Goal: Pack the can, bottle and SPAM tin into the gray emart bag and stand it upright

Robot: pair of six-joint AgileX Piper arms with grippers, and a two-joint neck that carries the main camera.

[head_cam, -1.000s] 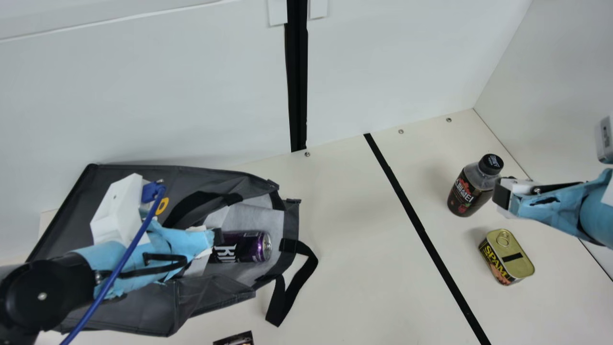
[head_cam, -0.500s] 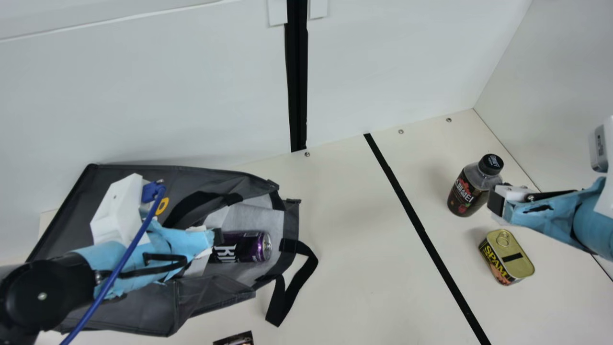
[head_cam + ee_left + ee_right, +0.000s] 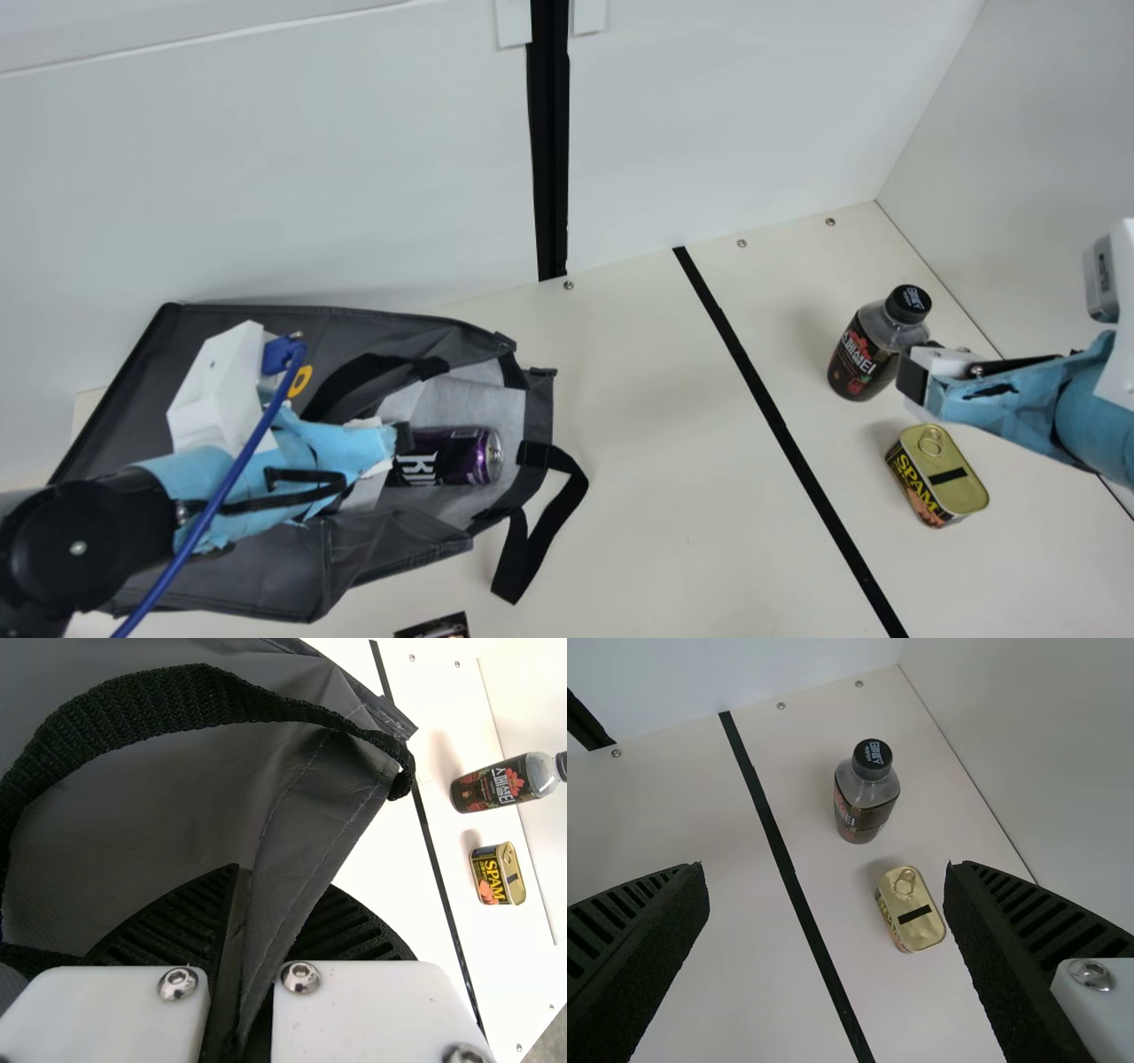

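One bag, gray, lies on its side on the table, with its mouth toward the table's middle. Left gripper is at the near side of the bag's mouth as seen in the main view, overlapping the can. In the left wrist view its two ribbed fingers are closed on a fold of the bag's fabric, one on each side of it. The can, purple and black, rests on its side within the bag's mouth, on the pale lining; its inner end is hidden. One black handle trails from the bag's mouth onto the table. One black strip crosses the table to the right of the bag, apart from it. The bottle stands upright, capped, well to the right of the bag and beyond the strip. Right gripper is also well to the bag's right, near the bottle; contact with the bottle cannot be confirmed. In the right wrist view its fingers stand wide apart and hold nothing. The tin sits on the table with its ring-pull lid up, well to the right of the bag; bottle and tin both remain outside the bag.
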